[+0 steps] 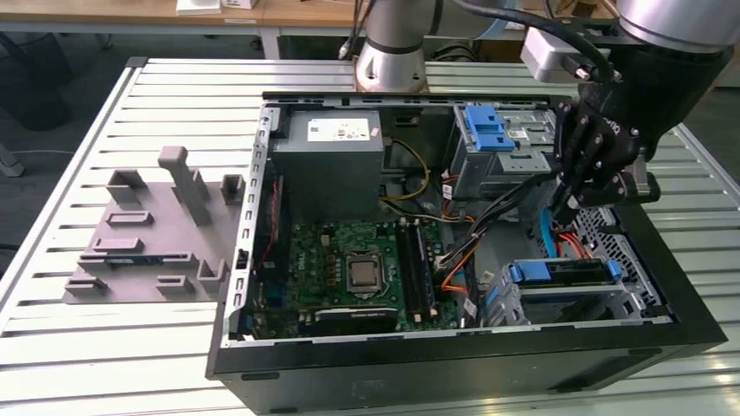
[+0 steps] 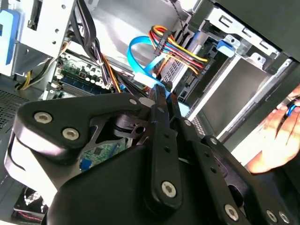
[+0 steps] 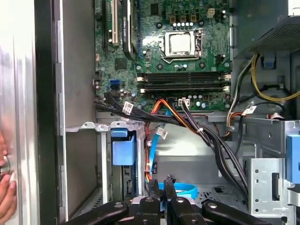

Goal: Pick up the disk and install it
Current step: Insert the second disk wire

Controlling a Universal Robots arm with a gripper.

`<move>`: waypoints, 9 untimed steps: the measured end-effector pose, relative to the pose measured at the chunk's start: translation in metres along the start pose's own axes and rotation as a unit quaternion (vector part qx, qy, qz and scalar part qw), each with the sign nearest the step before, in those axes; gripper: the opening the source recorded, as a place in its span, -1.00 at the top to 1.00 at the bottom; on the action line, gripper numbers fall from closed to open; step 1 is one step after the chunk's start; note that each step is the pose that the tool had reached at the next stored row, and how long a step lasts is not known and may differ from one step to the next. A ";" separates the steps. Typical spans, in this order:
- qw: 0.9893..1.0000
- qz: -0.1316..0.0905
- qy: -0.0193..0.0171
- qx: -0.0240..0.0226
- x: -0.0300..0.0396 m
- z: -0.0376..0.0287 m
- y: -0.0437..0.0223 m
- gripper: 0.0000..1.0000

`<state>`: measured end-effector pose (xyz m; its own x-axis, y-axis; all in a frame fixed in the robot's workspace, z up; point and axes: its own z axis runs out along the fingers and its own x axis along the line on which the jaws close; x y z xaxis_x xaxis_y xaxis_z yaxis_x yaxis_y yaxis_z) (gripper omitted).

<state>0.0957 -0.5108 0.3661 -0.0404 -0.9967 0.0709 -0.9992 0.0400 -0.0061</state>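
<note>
- The disk (image 1: 563, 271) sits in the drive cage (image 1: 578, 299) at the near right corner of the open case (image 1: 463, 364) in the exterior view, its blue handle facing left toward the motherboard (image 1: 353, 269). In the first wrist view the disk's blue handle (image 3: 123, 149) shows at the mouth of the same grey cage (image 3: 105, 159).
- The gripper (image 1: 569, 211) hangs just beyond that cage, over the right side of the case, not touching the disk. It holds nothing, and its fingers (image 3: 169, 183) are pressed close together, as both wrist views show (image 2: 161, 96).
- A blue flat cable (image 3: 180, 190) lies on the case floor just beside the fingertips, with a bundle of black, orange and yellow wires (image 2: 176, 44) near it.
- A hand (image 3: 4, 187) is beyond the near side of the case; it also appears in the second wrist view (image 2: 274, 140).
- On the left of the counter (image 1: 173, 87), well apart from the case, stands a grey stand (image 1: 156, 234) with upright posts.
- At the far right of the case a blue bracket (image 1: 486, 130) tops a grey bay (image 1: 503, 160); to its left is the power supply (image 1: 329, 143).
- The arm's base (image 1: 393, 52) stands at the far edge of the counter.
</note>
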 end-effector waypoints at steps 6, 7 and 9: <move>1.000 -0.002 0.000 0.005 0.0052 0.0034 -0.0001 0.69; 1.000 -0.002 -0.001 0.006 0.0067 0.0041 -0.0001 0.69; 1.000 -0.004 -0.001 0.009 0.0088 0.0055 0.0000 0.69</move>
<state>0.0953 -0.5200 0.3613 -0.0327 -0.9971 0.0692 -0.9992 0.0312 -0.0230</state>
